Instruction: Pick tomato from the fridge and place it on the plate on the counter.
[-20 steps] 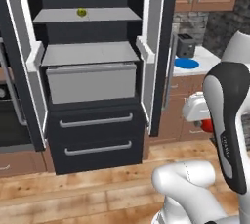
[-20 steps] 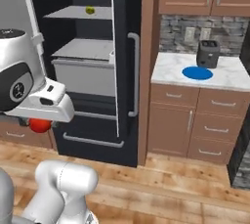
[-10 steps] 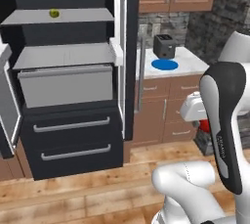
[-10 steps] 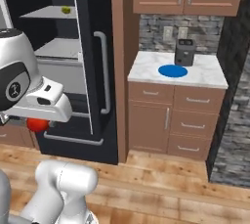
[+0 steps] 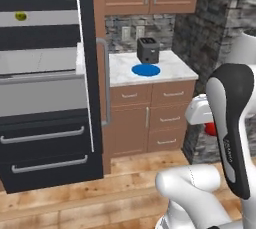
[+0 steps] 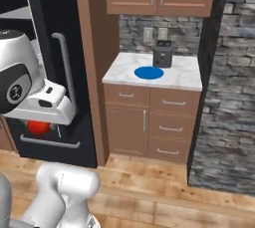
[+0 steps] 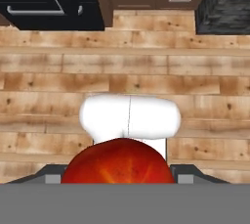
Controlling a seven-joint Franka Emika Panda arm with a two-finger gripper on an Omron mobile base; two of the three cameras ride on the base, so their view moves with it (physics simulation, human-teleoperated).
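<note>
The glossy red tomato (image 7: 119, 163) sits between the jaws of my gripper (image 7: 118, 175), which is shut on it, and hangs low over the wooden floor. From the base views the tomato (image 5: 211, 129) (image 6: 38, 127) peeks out under the white hand, well short of the counter (image 5: 175, 69) (image 6: 185, 76). The blue plate (image 5: 146, 70) (image 6: 149, 72) lies flat on the marble top in front of the toaster. The dark fridge (image 5: 45, 98) (image 6: 50, 28) stands open to the left of the counter.
A dark toaster (image 5: 148, 50) (image 6: 163, 54) stands behind the plate. A yellow-green ball (image 5: 20, 16) rests on a fridge shelf. A stone wall (image 5: 215, 28) (image 6: 230, 97) juts out right of the counter. The fridge door edge with its grey handle (image 5: 105, 80) borders the counter's left.
The whole picture has shifted left, so the camera and base have moved right; the counter now sits near the middle. The tomato stays in the shut gripper.
</note>
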